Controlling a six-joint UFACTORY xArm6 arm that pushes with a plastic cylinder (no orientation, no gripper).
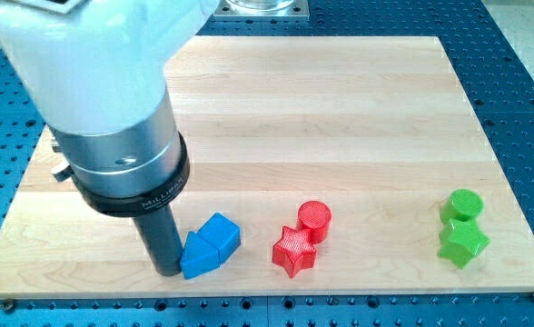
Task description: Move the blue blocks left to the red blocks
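Two blue blocks sit together near the view's bottom left: a blue cube [220, 233] and a blue wedge-shaped block [197, 256] touching it. To their right lie a red star [293, 252] and a red cylinder [315, 219], touching each other. My tip [168, 271] rests on the board right against the left side of the blue wedge. The large arm body hides the board's upper left.
A green cylinder [464, 204] and a green star-like block [462, 243] sit together at the view's bottom right. The wooden board [340, 109] ends just below the blocks; a blue perforated table surrounds it.
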